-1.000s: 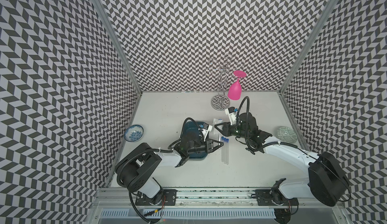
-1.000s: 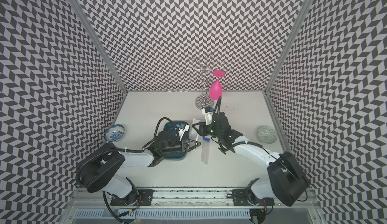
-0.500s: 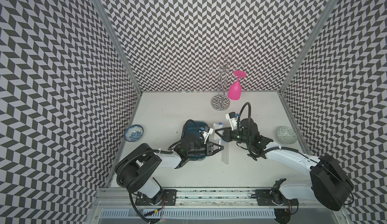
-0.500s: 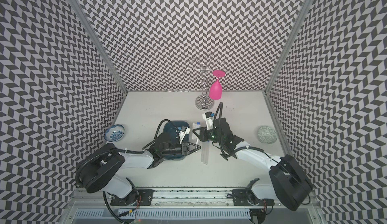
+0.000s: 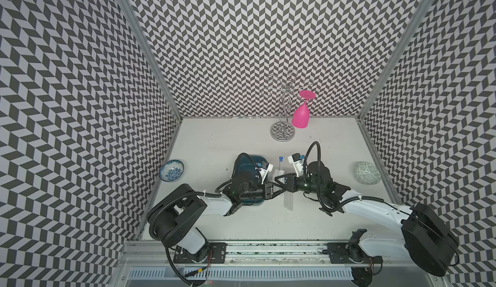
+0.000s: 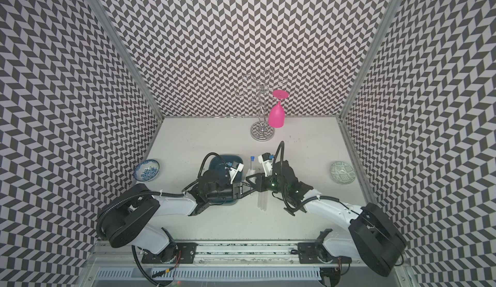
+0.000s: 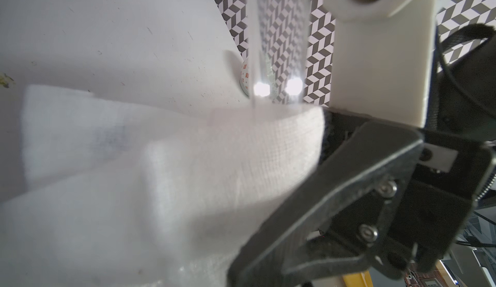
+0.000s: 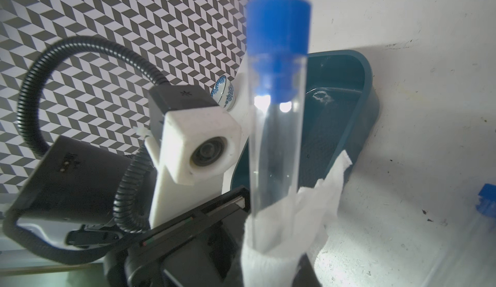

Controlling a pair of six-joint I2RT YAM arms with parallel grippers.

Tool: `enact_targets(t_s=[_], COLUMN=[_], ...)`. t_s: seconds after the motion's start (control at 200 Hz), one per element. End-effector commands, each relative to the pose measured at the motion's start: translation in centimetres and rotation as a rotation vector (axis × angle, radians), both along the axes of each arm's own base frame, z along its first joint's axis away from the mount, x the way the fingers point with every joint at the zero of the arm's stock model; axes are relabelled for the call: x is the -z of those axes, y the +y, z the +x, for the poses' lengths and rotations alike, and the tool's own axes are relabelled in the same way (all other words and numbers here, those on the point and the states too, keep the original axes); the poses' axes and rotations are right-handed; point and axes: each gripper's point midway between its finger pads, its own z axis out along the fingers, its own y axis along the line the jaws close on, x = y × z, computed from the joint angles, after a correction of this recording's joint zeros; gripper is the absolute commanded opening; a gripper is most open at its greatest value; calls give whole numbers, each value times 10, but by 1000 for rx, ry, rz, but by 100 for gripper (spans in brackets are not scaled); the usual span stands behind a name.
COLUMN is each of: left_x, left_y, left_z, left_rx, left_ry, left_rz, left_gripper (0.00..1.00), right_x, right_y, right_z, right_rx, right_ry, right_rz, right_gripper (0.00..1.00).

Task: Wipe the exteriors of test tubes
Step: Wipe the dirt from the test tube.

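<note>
Test tubes (image 5: pixel 288 201) flat on the bench (image 5: pixel 214 143), clear, side by side, nearest of all the loose things; count hard to make out. Just beyond, left fingers (image 5: pixel 279 187) and right fingers (image 5: pixel 284 178) meeting tip to tip from either side, above the bench. Left fingers pinched tight on another test tube (image 8: pixel 276 127). Right fingers closed narrow on a white tissue, folded around that same test tube, exact grip point hidden behind the tissue in the right wrist view. Test tube held off the bench, pointing away from the base rail, blue cap (image 8: pixel 279 28) at the far end, clear wall bare between cap and tissue. Teal tray (image 5: pixel 243 165) on the left, partly under the left arm, close beside the held test tube. Blue-patterned bowl (image 5: pixel 171 170) well out to the left near the wall; pale green dish (image 5: pixel 367 176) well out to the right. Farthest back, chrome wire rack (image 5: pixel 283 132) upright near the rear wall, pink glass (image 5: pixel 300 116) hanging upside down from one arm.
</note>
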Motion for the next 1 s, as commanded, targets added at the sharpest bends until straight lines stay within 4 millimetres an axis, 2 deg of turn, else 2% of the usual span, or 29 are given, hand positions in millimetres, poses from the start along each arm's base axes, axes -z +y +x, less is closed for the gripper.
enact_targets(t_s=[0.0, 0.145, 0.225, 0.27, 0.376, 0.511, 0.561, 0.636, 0.716, 0.851, 0.996], left_x=[-19, -18, -15, -16, -35, -68, -73, -76, -74, -64, -60], left_y=[5, 19, 32, 38, 53, 69, 71, 68, 56, 30, 15], left_z=[3, -1, 0, 2, 13, 40, 51, 67, 75, 77, 75], left_rx=[-24, -66, -120, -151, -236, -344, -369, -380, -342, -229, -193], left_ry=[-25, -11, -7, -19, -92, -219, -244, -254, -250, -212, -211], left_rz=[-48, -24, 17, 42, 75, 104, 115, 121, 115, 79, 53], left_gripper=[22, 36, 45, 48, 51, 60, 63, 64, 64, 62, 59], right_x=[-12, -23, -20, -16, -7, -3, -3, -4, -8, -13, -18], right_y=[2, 6, 5, 4, 3, 2, 2, 3, 4, 5, 6], right_z=[8, 14, 14, 13, 6, -6, -10, -16, -22, -28, -32], right_rx=[-3, -17, -23, -27, -48, -77, -86, -105, -120, -131, -132], right_ry=[-75, -106, -113, -109, -93, -77, -75, -68, -68, -70, -71], right_rz=[-28, -43, -59, -73, -80, -47, -32, -13, 2, 23, 44], right_gripper=[14, 14, 14, 13, 14, 13, 13, 14, 13, 13, 14])
